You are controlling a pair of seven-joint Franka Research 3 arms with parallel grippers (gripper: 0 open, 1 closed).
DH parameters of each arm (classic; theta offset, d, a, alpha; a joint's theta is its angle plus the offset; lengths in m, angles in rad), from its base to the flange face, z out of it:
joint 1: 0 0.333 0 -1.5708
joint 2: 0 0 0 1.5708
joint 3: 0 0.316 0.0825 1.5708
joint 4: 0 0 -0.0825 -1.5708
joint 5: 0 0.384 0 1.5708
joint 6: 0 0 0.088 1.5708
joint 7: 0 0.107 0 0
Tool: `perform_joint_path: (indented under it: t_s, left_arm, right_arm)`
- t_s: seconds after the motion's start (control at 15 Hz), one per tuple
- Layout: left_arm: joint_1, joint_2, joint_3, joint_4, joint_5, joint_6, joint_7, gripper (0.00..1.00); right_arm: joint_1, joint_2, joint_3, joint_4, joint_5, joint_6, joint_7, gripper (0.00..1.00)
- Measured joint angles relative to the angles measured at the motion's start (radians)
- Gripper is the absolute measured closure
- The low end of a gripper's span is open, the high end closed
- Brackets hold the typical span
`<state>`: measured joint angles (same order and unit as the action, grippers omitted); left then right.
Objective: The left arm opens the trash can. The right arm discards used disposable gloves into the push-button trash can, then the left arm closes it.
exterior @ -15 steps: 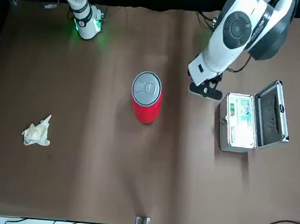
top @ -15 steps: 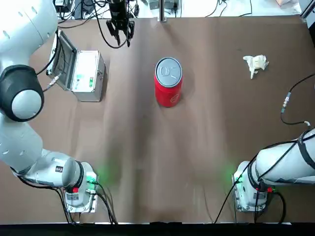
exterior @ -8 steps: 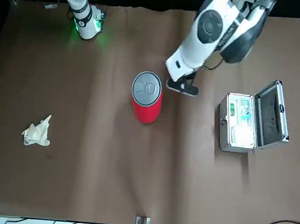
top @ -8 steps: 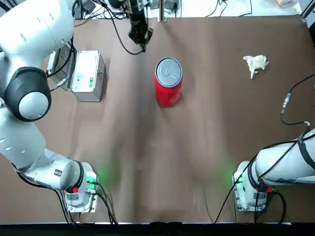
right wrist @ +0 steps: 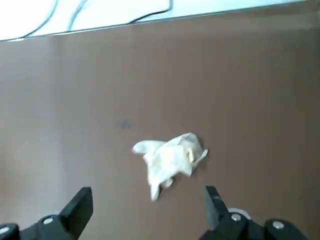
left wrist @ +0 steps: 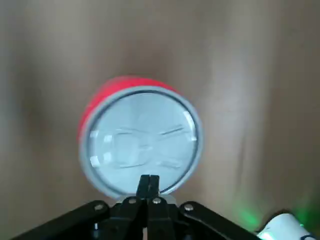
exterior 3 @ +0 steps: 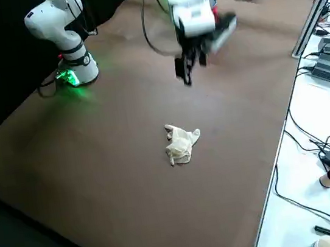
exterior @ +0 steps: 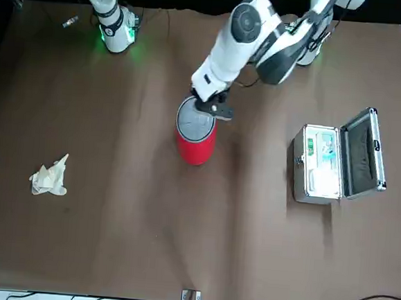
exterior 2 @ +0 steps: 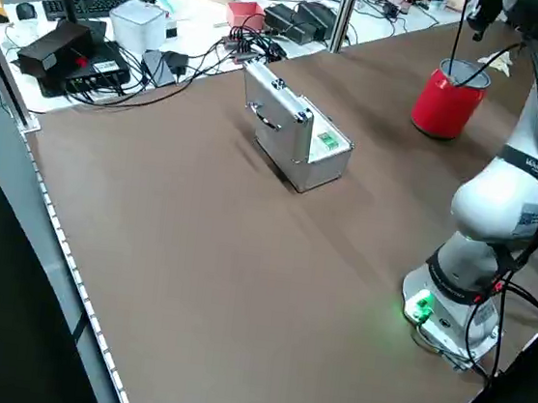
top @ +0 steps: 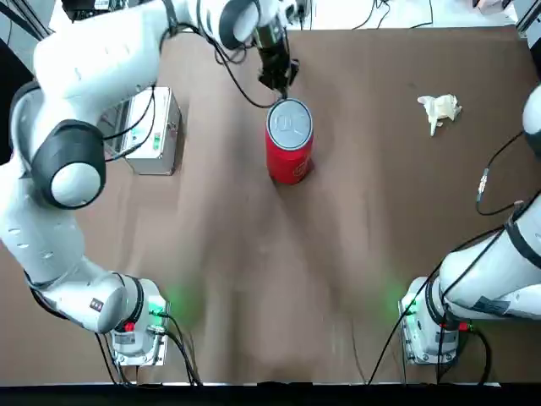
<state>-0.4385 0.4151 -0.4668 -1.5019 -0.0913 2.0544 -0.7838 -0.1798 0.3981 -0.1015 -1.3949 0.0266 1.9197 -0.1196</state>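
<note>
Trash can [left wrist: 142, 137] under left jaws, pressed together; glove [right wrist: 172, 161] before spread right jaws

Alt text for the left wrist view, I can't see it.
The left gripper, fingers together, hovers at the edge of the closed grey lid of the red trash can, with part of a white robot arm beyond.

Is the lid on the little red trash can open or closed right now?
Closed. The round grey lid lies flat across the top of the red trash can, with no opening showing.
</note>
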Motion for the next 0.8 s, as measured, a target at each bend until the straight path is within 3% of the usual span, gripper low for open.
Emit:
perform_joint_path:
  t_s: [0.47, 0.8]
  left_arm:
    - [-0.095, 0.094, 0.003, 0.001, 0.135, 0.140, -0.094, 0.99]
    - [-0.108, 0.118, 0.003, 0.001, 0.181, 0.151, -0.123, 0.99]
  right_arm:
    - [-0.041, 0.283, 0.005, -0.003, 0.030, 0.153, -0.006, 0.01]
    - [-0.031, 0.348, 0.012, -0.003, 0.030, 0.141, -0.119, 0.01]
